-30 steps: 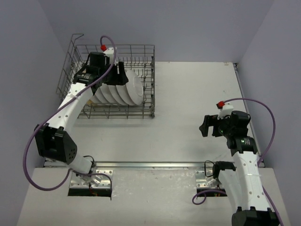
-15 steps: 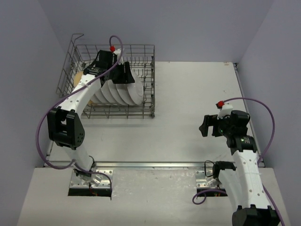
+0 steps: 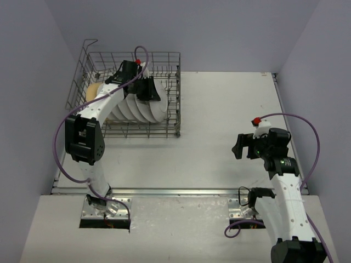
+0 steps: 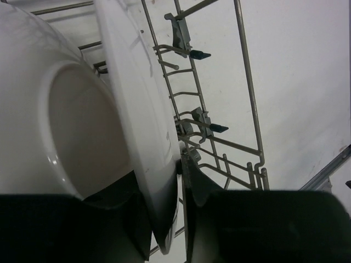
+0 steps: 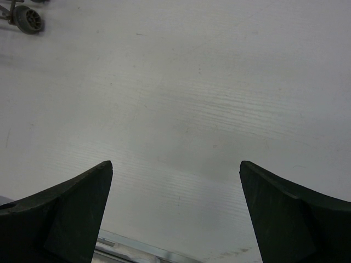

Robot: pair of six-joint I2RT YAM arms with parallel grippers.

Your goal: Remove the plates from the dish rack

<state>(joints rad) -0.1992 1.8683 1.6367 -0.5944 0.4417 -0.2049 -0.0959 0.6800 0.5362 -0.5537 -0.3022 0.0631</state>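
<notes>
We count one dish rack [image 3: 164, 55], at least four white plates [image 3: 143, 108], one tan plate [image 3: 93, 90]. Left gripper [image 4: 163, 186] narrow astride the end plate [image 4: 137, 109] rim, clamped or not we cannot tell. Right gripper [image 5: 175, 164] wide.

overhead, plus close, likely downward wrist-views

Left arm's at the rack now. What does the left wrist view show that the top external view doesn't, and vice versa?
Only the left wrist view: the dark fingers pinching the end plate by its rim, one on each face, with the neighbouring plate close behind. Only the top external view: the whole row of plates standing in the dish rack, a tan plate at its left end, and the right gripper open over the table. Both: the left gripper at that end plate, plus the dish rack's wires.
</notes>
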